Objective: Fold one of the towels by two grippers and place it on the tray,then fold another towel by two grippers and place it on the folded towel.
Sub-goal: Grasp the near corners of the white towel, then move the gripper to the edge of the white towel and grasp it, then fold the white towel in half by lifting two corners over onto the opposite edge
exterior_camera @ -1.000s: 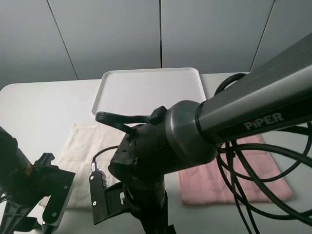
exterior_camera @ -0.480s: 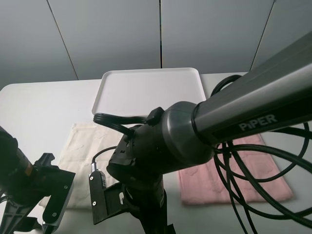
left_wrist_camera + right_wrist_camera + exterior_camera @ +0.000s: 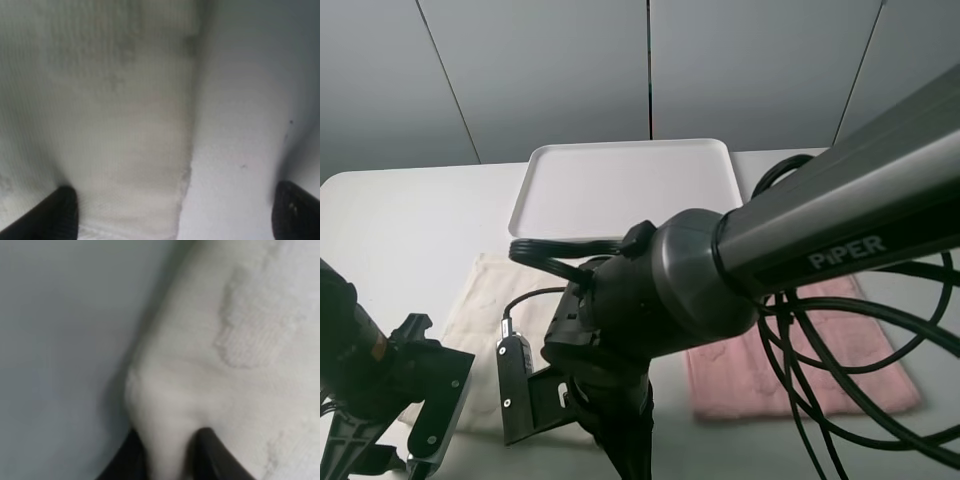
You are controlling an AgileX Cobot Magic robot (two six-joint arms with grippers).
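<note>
Pinches a bunched edge of the cream towel in the right gripper; holds the left gripper wide apart over it. Flat, square.

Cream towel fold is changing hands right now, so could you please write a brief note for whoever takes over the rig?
Right gripper: shut on a bunched edge of the cream towel.
Left gripper: open, straddling that towel's edge, nothing gripped.
Cream towel and pink towel lie spread on the table; tray behind them, empty.
Done: nothing folded.
Left: both folds, both placements.
</note>
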